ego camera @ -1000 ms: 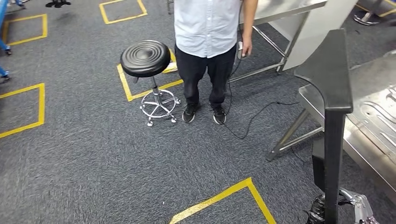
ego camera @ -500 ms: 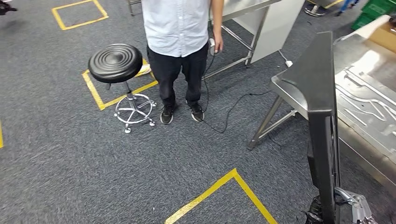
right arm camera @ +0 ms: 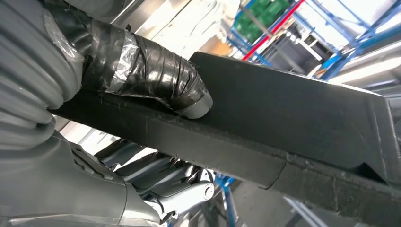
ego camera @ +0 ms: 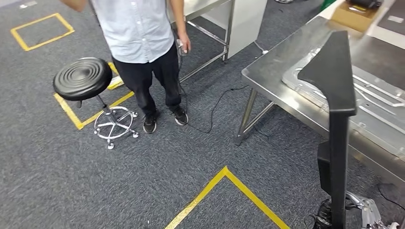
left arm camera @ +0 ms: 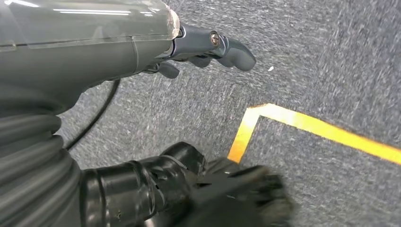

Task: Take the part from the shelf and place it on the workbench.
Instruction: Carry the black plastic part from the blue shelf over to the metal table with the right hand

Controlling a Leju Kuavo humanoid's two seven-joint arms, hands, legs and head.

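- Head view: right hand [ego camera: 353, 212] sits low at the bottom right edge, gripping the base of the black part [ego camera: 334, 95]. Part stands upright, a long narrow stem with a wider angled head at the top.
- The part's head overlaps the steel workbench [ego camera: 277, 81] in the picture, but I cannot tell whether they touch; the part is in the hand, not lying on the bench.
- A pressed metal panel [ego camera: 377, 102] lies flat on the workbench, and a cardboard box [ego camera: 351, 16] sits at its far end.
- On the carpet [ego camera: 71, 186]: a person [ego camera: 138, 33] in a light shirt and dark trousers stands holding a small device [ego camera: 180, 46] with a cable [ego camera: 215, 107] trailing across the floor. A black stool [ego camera: 83, 78] is just beside the person, over yellow floor tape [ego camera: 224, 183].
- Left wrist view: left hand [left arm camera: 203, 47] hangs over the carpet, holding nothing. Fingers stick out, darker thumb beneath them and apart from them. A yellow tape corner [left arm camera: 255, 118] lies below.
- Right wrist view: tape-wrapped thumb [right arm camera: 156, 75] presses flat on one face of the part [right arm camera: 293, 123]; the other fingers [right arm camera: 161, 175] close on the opposite side. Firm clamp on the part, seen up close. Blue racking [right arm camera: 340, 28] in the background.
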